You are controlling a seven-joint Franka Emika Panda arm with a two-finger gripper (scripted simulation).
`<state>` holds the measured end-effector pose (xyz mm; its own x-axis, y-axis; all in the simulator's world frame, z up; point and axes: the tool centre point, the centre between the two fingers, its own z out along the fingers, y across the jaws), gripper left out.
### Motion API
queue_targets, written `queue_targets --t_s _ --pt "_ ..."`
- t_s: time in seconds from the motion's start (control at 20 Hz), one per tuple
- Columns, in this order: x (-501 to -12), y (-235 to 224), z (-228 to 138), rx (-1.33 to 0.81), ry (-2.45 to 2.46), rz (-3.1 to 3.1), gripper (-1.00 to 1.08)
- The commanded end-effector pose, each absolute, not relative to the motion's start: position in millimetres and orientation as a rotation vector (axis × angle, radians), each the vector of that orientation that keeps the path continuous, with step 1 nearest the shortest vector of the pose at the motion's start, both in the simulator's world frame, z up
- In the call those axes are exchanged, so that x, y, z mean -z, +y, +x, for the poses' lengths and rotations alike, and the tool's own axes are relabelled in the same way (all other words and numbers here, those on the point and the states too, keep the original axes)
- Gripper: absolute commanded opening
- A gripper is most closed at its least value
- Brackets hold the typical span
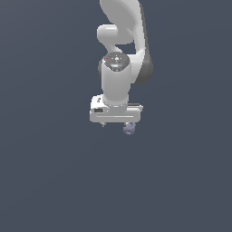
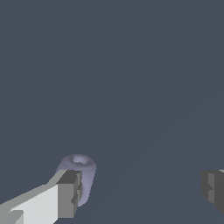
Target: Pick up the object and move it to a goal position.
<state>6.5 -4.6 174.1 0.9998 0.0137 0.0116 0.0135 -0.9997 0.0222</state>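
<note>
Spread wide, my gripper (image 2: 142, 192) holds nothing. One of my fingers (image 2: 69, 194) sits just beside the object (image 2: 81, 168). In the exterior view the object (image 1: 129, 129) peeks out just below centre, under my hand's right end.

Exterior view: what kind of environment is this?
Likely a bare simulator scene: flat, featureless dark grey ground, a cleanly rendered white arm with open gripper, and one small lavender object.
</note>
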Motion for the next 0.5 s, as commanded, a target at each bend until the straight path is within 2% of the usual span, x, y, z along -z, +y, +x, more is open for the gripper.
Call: queue_targets --t_s 0.0,0.45 --pt "-174.1 -4.6 6.5 -0.018 0.021 3.119 1.0" --pt "-170.1 -16.0 8.5 -0.01 0.015 3.129 1.0"
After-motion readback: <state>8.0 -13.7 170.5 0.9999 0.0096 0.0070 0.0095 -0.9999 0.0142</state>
